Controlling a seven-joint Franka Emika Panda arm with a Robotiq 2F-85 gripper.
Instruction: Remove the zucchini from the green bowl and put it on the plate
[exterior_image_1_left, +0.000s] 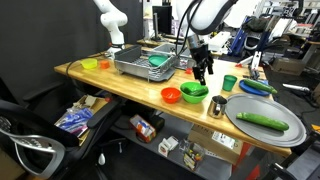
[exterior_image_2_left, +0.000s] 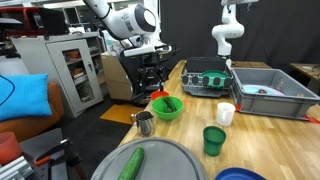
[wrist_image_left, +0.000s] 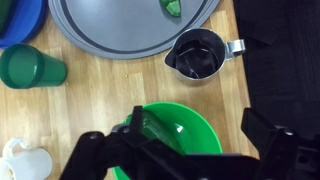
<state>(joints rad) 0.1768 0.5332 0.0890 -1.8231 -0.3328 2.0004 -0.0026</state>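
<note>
The green bowl (exterior_image_1_left: 193, 92) stands near the table's front edge, next to a red-orange bowl (exterior_image_1_left: 170, 96). It also shows in the other exterior view (exterior_image_2_left: 166, 109) and in the wrist view (wrist_image_left: 190, 135). The dark green zucchini (wrist_image_left: 150, 127) lies in the bowl's left part, partly hidden by my gripper body; it also shows in an exterior view (exterior_image_2_left: 170, 103). My gripper (wrist_image_left: 193, 112) is open and hovers just above the bowl, with its fingers still clear of it (exterior_image_1_left: 203, 68) (exterior_image_2_left: 152, 80). The grey plate (exterior_image_1_left: 285, 135) (exterior_image_2_left: 165, 155) (wrist_image_left: 110, 35) holds a long cucumber (exterior_image_1_left: 262, 121) (exterior_image_2_left: 131, 163).
A metal pitcher (wrist_image_left: 197, 52) stands between bowl and plate. A green cup (wrist_image_left: 30, 66), a white cup (wrist_image_left: 25, 162) and a blue dish (wrist_image_left: 15, 20) stand nearby. A dish rack (exterior_image_1_left: 147, 63) sits further along the table.
</note>
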